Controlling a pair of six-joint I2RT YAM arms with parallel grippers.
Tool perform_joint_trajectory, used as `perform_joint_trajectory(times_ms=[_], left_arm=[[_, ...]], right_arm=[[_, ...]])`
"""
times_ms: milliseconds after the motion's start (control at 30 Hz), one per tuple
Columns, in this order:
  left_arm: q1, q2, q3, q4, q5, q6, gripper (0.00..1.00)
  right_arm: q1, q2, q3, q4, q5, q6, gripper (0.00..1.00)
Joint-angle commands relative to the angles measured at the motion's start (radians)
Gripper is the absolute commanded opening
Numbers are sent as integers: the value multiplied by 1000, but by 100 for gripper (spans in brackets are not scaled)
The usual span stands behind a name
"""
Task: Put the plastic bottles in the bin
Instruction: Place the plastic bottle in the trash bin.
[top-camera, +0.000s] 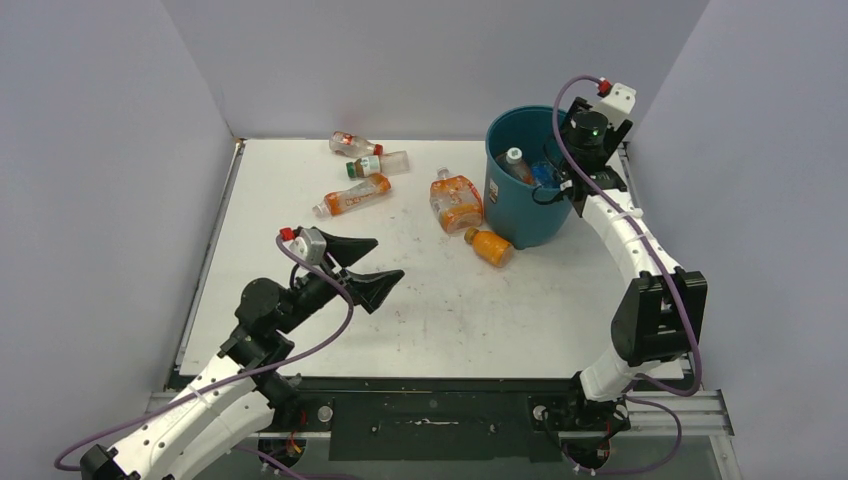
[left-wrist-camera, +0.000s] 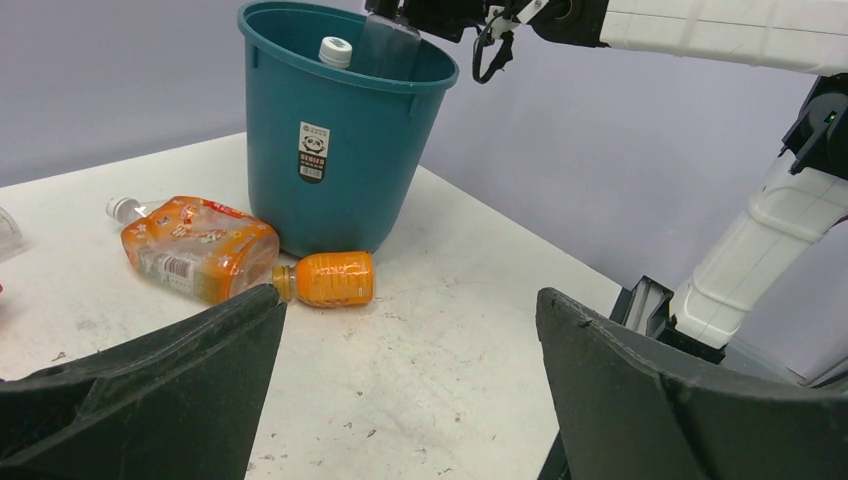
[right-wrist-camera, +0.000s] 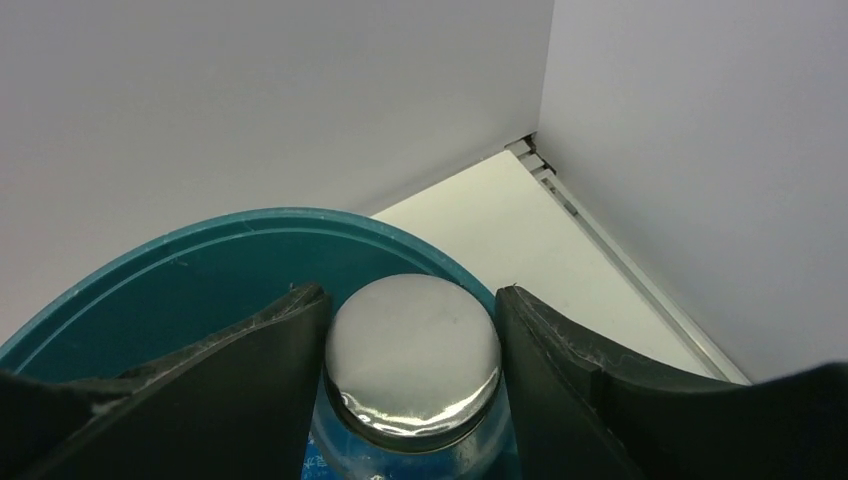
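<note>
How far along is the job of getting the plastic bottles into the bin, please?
Done: at least one white-capped bottle sits inside the teal bin. In hand: the right claw holds a clear bottle over the bin's mouth. Remaining: five bottles on the table, from the small orange bottle near the bin to the red-capped bottle; the left claw is open and empty.

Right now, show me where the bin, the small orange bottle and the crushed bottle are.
bin (left-wrist-camera: 320, 212): left wrist view, outer wall below the sticker.
small orange bottle (left-wrist-camera: 335, 279): left wrist view, middle of its body.
crushed bottle (left-wrist-camera: 200, 245): left wrist view, on its orange label.
</note>
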Motion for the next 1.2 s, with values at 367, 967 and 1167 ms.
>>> perform_joint_trajectory(times_ms=[367, 967, 1167], left_arm=[[-4, 22, 21, 29, 51, -6, 96], [-11, 47, 54, -95, -135, 28, 96], [-13, 112, 96, -196, -317, -1, 96]], right_arm=[[-13, -16, 110, -161, -240, 113, 77], [229, -527, -29, -174, -440, 165, 93], [242, -779, -377, -165, -572, 228, 93]])
